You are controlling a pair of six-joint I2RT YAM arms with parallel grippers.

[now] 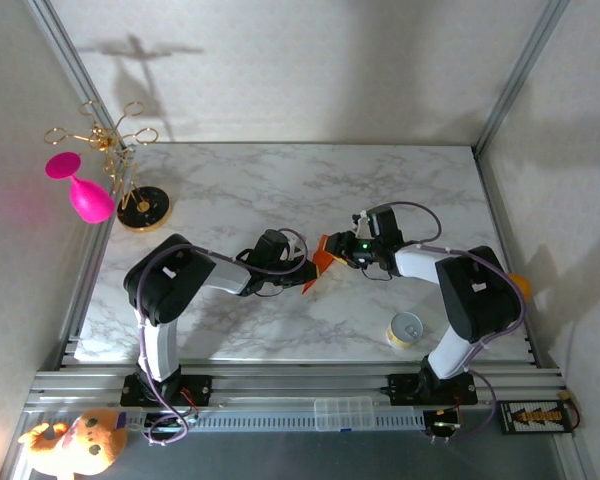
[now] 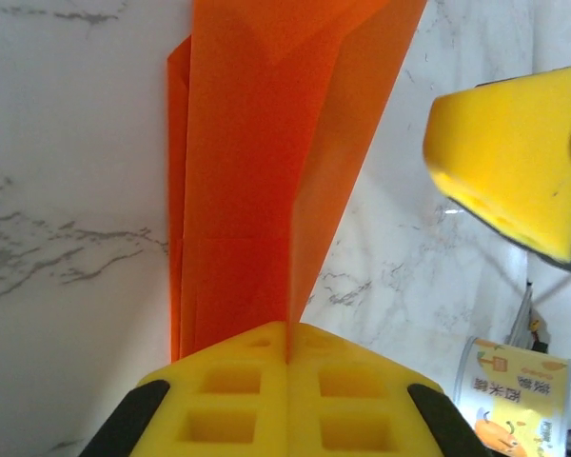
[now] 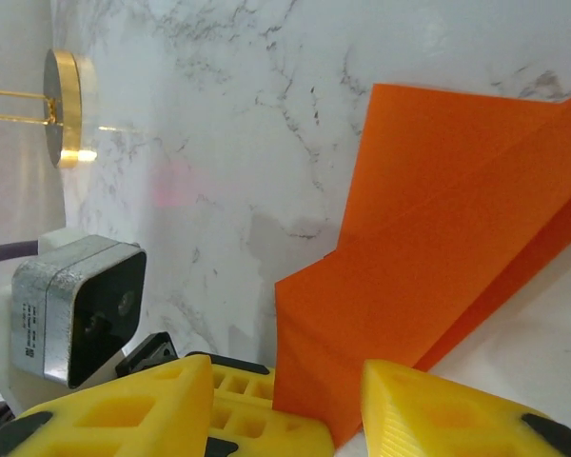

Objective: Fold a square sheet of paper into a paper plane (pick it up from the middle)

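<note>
My left tool point(image 2: 287, 345) is clenched on the folded orange paper point(image 2: 257, 171). In the left wrist view its two yellow fingers meet with no gap, and the paper's lower end is pinched at the seam between them. From there the paper rises away from the grip in long layered panels, with one crease running straight up from the seam and a thin strip of a lower layer showing along its left side.

From above, the paper point(image 1: 325, 258) sits over the middle of the marble table point(image 1: 240, 190), held between my two arms. My left tool point(image 1: 308, 278) is at its near-left side and my right tool point(image 1: 338, 250) at its far-right side.

My right tool point(image 3: 335, 409) is released. In the right wrist view its fingers stand apart, with a corner of the paper point(image 3: 438, 238) dipping into the gap between them. I cannot tell whether either pad touches the paper. The paper shows a stepped fold there, one panel overlapping another.

The small yellow can point(image 1: 405, 329) stands on the table near my right arm's base, well apart from the paper. The gold stand point(image 1: 140, 205) is at the far-left corner of the table, with the pink goblet point(image 1: 80, 188) just beside it.
</note>
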